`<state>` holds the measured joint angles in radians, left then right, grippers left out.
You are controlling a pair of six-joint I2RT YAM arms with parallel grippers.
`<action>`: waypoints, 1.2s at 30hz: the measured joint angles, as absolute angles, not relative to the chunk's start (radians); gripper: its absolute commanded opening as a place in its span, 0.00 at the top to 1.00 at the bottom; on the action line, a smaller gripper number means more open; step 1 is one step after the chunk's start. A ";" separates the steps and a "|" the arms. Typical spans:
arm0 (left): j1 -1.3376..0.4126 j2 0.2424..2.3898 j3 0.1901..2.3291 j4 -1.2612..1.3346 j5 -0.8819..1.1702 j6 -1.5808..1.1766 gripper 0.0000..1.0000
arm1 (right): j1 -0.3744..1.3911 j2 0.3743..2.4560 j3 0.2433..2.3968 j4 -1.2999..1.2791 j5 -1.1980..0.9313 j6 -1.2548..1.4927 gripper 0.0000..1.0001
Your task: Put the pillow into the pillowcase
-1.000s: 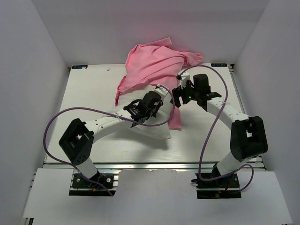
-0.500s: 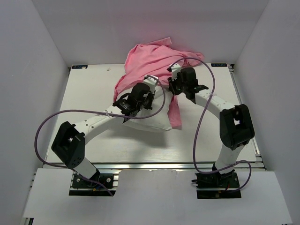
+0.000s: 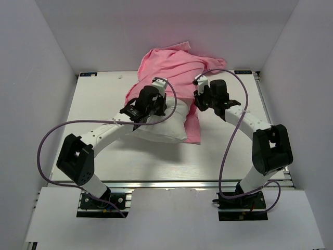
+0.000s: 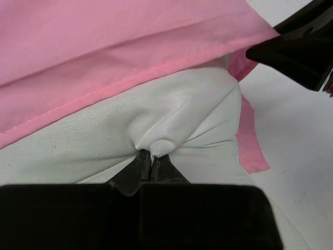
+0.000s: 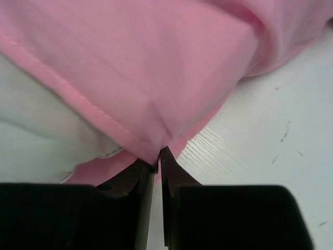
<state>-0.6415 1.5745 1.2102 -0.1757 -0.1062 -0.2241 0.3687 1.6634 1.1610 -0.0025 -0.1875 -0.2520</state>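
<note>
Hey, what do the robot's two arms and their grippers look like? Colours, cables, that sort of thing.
The left arm and the right arm both have slim white links joined by chunky black joint housings. A purple cable loops loosely along each. The left gripper and the right gripper are matte black, each a blocky body with two thin pointed fingers. No markings show.

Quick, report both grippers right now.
Left gripper: closed, pinching a fold of the pillow.
Right gripper: closed, pinching the edge of the pillowcase.
</note>
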 measured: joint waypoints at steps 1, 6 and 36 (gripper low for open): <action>-0.639 1.579 1.220 -0.175 -0.101 -0.228 1.00 | 0.369 1.659 1.161 -0.005 -0.202 -0.255 0.90; -0.637 1.593 1.243 -0.163 -0.086 -0.254 1.00 | 0.369 1.652 1.163 -0.017 -0.253 -0.245 1.00; -0.661 2.043 1.620 0.027 -0.419 -0.577 1.00 | 0.352 1.418 1.330 -0.523 -0.609 -0.312 1.00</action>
